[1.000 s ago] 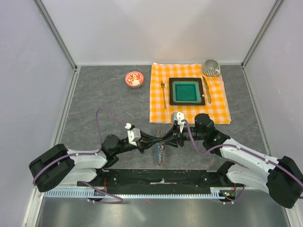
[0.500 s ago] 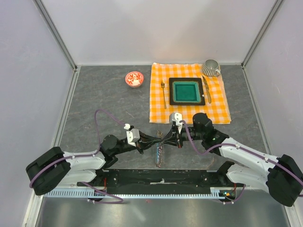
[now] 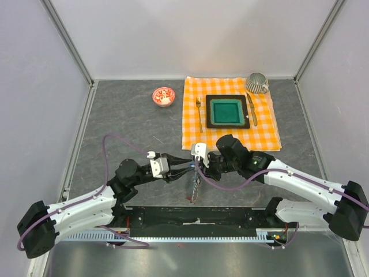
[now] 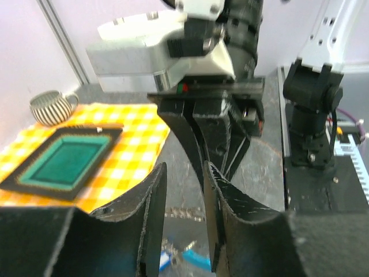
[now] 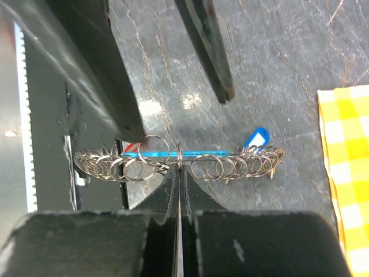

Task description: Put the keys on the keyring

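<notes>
Over the last second both arms have swung leftward over the bench [image 3: 132, 127]. The right arm [image 3: 300, 182] now reaches further across, and the left arm [image 3: 86, 205] is drawn back toward its own side. The grippers have traded roles. The left gripper [image 4: 183, 173], pressed together a moment ago, now stands spread with nothing between its fingers. The right gripper [image 5: 179, 172], partly parted before, is pressed together and pinches the keyring [image 5: 213, 166] at its middle. This reads as a handover, with the right gripper steadying the ring and the left freed to fetch or thread a key. The keyring stays where it was, stretched out near the bench's near edge between the two grippers. I cannot tell whether it rests on the bench or hangs just clear.

Counted:
- two arms and two grippers
- one checked cloth [image 3: 230, 138]
- one green plate [image 3: 227, 111]
- one striped mug [image 3: 256, 83]
- one bowl [image 3: 163, 96]
- one fork [image 3: 199, 114]
- one knife [image 3: 252, 109]
- one keyring, made of many small loops

Of the keys [image 5: 256, 139], a dark blue tag and a light blue one show plainly, lying against the ring. A red speck by the ring's near end in the top view may be a third key. No yellow tag shows.
</notes>
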Motion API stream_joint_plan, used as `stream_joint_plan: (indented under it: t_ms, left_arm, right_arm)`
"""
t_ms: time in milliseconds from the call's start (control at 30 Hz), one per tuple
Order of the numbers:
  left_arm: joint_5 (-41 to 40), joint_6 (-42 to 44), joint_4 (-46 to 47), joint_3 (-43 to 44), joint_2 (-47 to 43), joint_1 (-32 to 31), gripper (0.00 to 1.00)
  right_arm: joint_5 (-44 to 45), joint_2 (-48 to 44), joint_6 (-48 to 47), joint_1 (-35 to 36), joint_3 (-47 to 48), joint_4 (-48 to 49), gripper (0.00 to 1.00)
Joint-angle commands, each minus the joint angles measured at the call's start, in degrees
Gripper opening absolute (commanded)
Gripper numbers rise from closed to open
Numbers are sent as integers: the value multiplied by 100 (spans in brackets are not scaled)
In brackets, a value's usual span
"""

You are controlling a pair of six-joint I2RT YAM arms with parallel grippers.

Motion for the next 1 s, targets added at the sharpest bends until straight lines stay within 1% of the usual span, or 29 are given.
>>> stream_joint_plan:
  t_ms: [0,67,300,600,800,967]
  left_arm:
    - [139,516,-947,297,150,-29,39]
    - [253,499,-956,306,264,-20,39]
    - [675,402,-737,377,642,-29,39]
    - [869,384,-561,535,1134,-20,38]
    - [904,358,-499,570,1311,-20,36]
    - [948,305,-394,579,1425,-20,31]
  right_arm:
    - [648,30,-588,180,646,-700,0]
    - [710,39,-676,215,761,-868,0]
    - [675,57,-844,277,884,-1000,0]
    - [657,92,-905,365,946,-1026,0]
    - [649,48,-896,409,946,-1017,0]
    - [614,74,-914,418,946,-991,0]
